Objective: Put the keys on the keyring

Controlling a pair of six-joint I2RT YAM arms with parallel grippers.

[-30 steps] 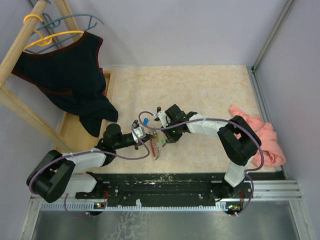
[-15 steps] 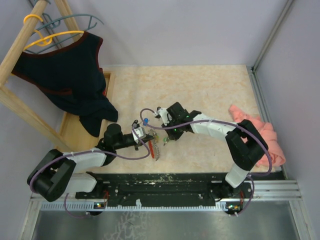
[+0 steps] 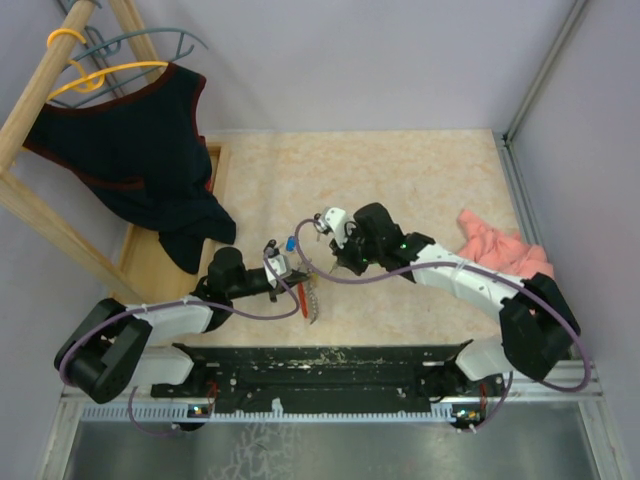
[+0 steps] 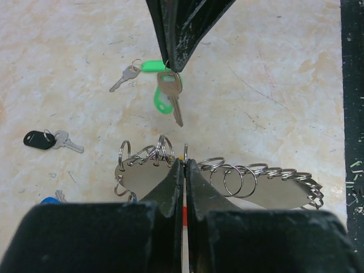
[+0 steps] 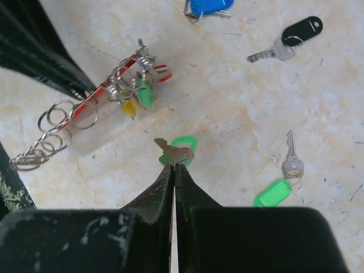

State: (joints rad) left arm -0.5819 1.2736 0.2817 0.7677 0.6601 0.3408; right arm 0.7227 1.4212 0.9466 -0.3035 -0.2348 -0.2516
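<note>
The right arm has swung its elbow out toward the table's right side and drawn its wrist back from the keyring in the past second, its jaws closing as it went. Seen from above, the right gripper [image 3: 314,231] now hangs just beyond the left gripper [image 3: 288,272], which holds the keyring [image 3: 307,297] above the near part of the table [image 3: 420,170].

From the left wrist, the left jaws are pressed together on the keyring's edge, its wire loops fanned to either side. Above it, the right fingers pinch a green key [image 4: 165,98], which dangles clear of the table. A loose green key [image 4: 142,68], a black key [image 4: 38,139] and a blue key [image 4: 50,200] lie apart on the surface.

From the right wrist, the right jaws are shut on the dangling key's ring. On the keyring, a yellow key [image 5: 132,107] and a hung green key [image 5: 145,95] appear already threaded. By that count the job looks under half done: one key in hand, three waiting.
</note>
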